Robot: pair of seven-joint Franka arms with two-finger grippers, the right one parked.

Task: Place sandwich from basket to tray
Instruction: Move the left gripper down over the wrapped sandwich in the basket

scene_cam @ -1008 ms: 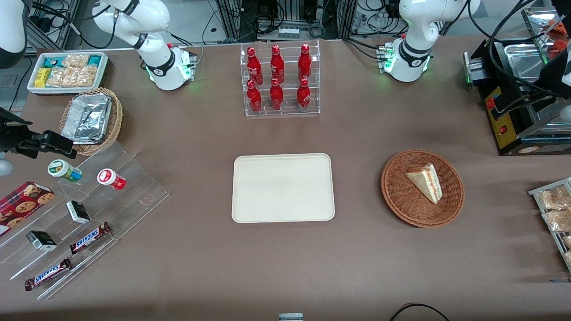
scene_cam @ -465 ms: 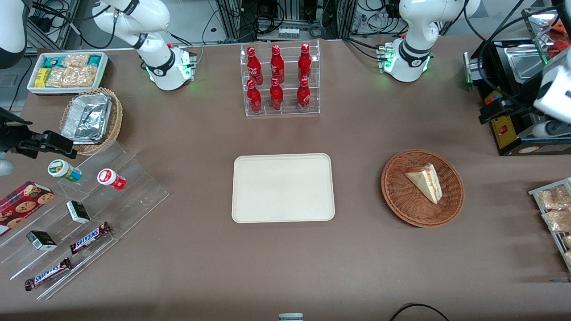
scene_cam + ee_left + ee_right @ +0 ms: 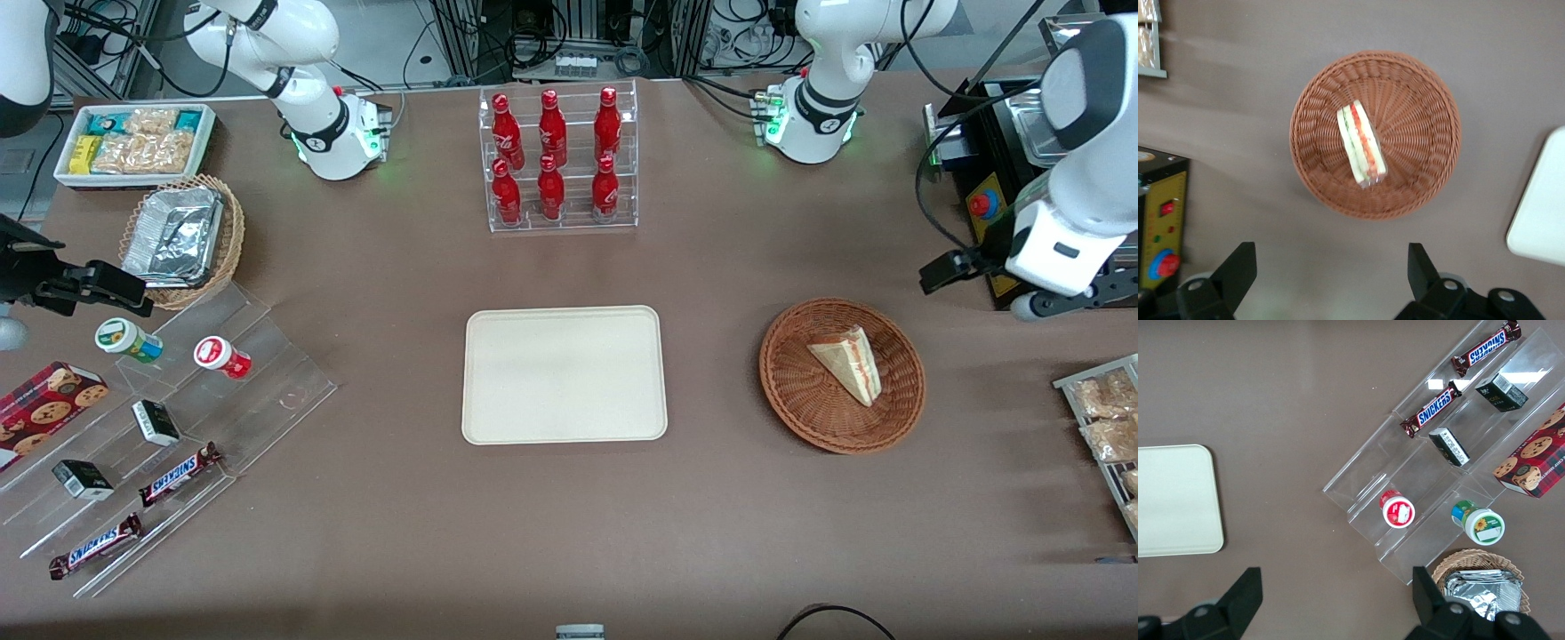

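Note:
The sandwich (image 3: 849,363), a pale wedge with red and cream layers, lies in the dark-brown round basket (image 3: 791,400) on the brown table. The cream-white tray (image 3: 564,373) sits beside the basket, toward the parked arm's end, with nothing on it. The left arm's hand (image 3: 1056,251) hangs high over the table beside the basket, toward the working arm's end and a little farther from the front camera. In the left wrist view the gripper (image 3: 1331,257) is open and holds nothing. It is short of the basket (image 3: 1418,100) and the sandwich (image 3: 1361,147), with one corner of the tray (image 3: 1545,200) showing.
A black machine with a red button (image 3: 987,204) stands close to the left arm. A rack of snack packets (image 3: 1102,418) lies at the working arm's end. An acrylic rack of red bottles (image 3: 558,160) stands farther from the camera than the tray.
The left arm has swung in from over the black machine toward the basket, coming nearer the front camera. The sandwich, basket and tray have not moved.

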